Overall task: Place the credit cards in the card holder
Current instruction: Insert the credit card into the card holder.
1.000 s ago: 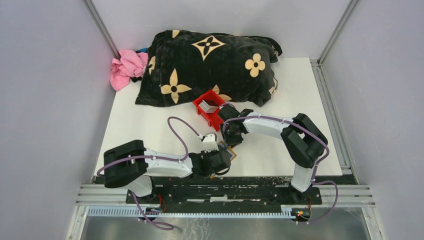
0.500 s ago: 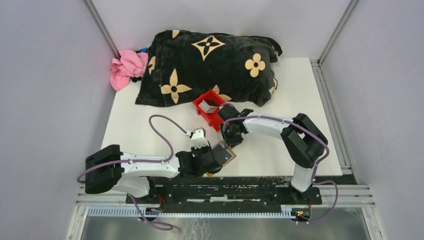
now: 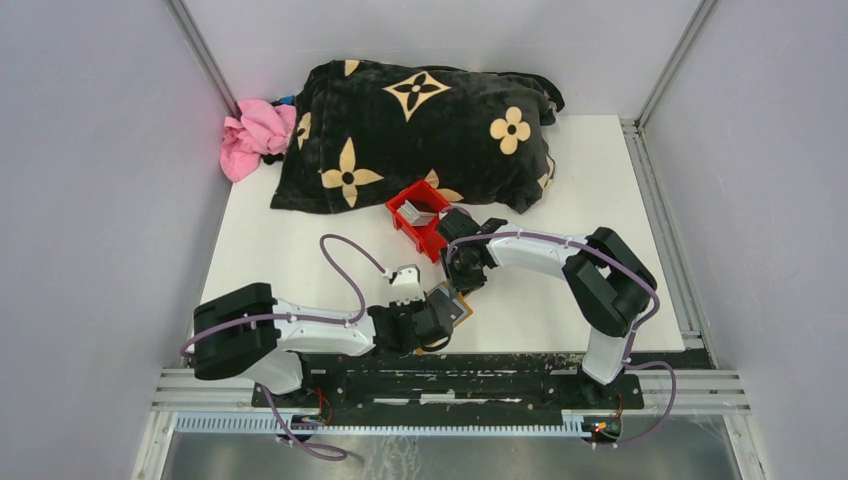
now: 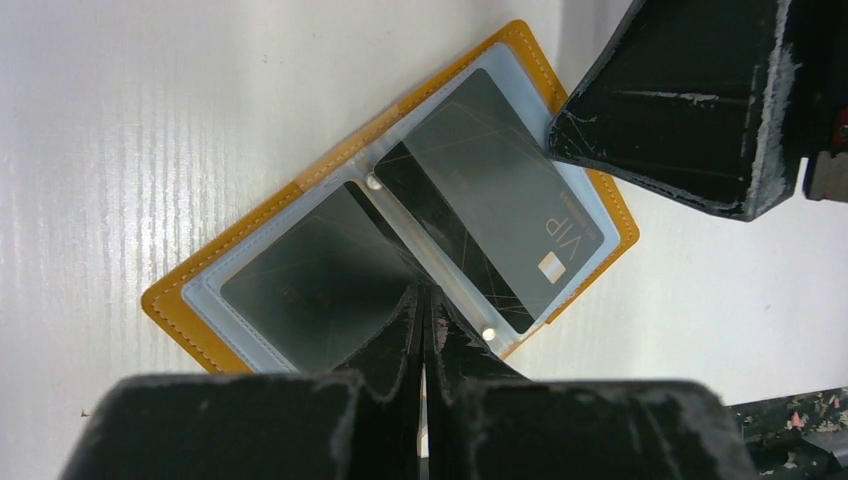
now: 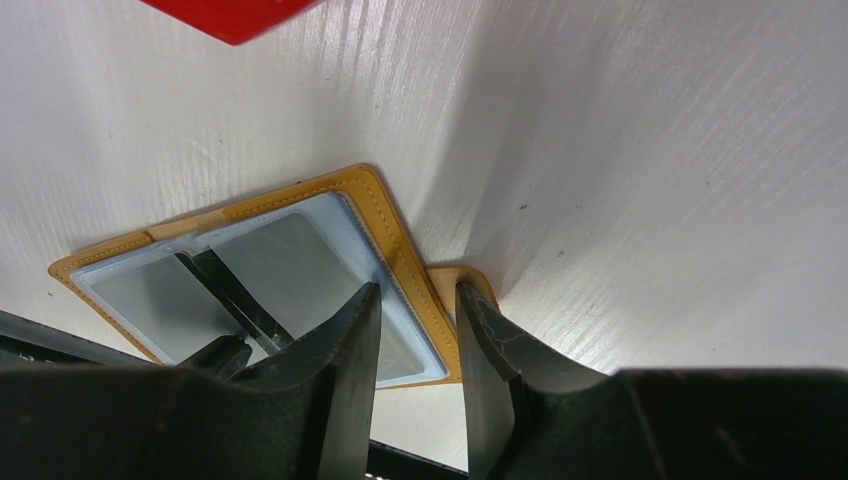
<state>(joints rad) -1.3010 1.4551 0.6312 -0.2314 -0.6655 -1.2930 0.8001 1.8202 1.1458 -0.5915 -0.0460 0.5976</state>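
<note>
The tan card holder (image 4: 175,300) lies open and flat on the white table near the front edge. Its clear pockets hold two dark grey credit cards, one marked VIP (image 4: 490,200) and one beside it (image 4: 300,285). My left gripper (image 4: 425,292) is shut with nothing in it, its tips over the holder's middle fold. My right gripper (image 5: 417,292) stands open, straddling the far edge and tab of the card holder (image 5: 400,250). In the top view both grippers, left (image 3: 438,320) and right (image 3: 462,280), meet over the holder (image 3: 457,308).
A red bin (image 3: 430,235) stands just behind the right gripper with a grey-silver card (image 3: 413,212) in it. A black flowered blanket (image 3: 420,130) and a pink cloth (image 3: 255,135) fill the back. The table's front rail (image 3: 450,385) is close below the holder.
My left arm's elbow swung out to the left and came partly back, its gripper staying at the holder. The right arm has not moved.
</note>
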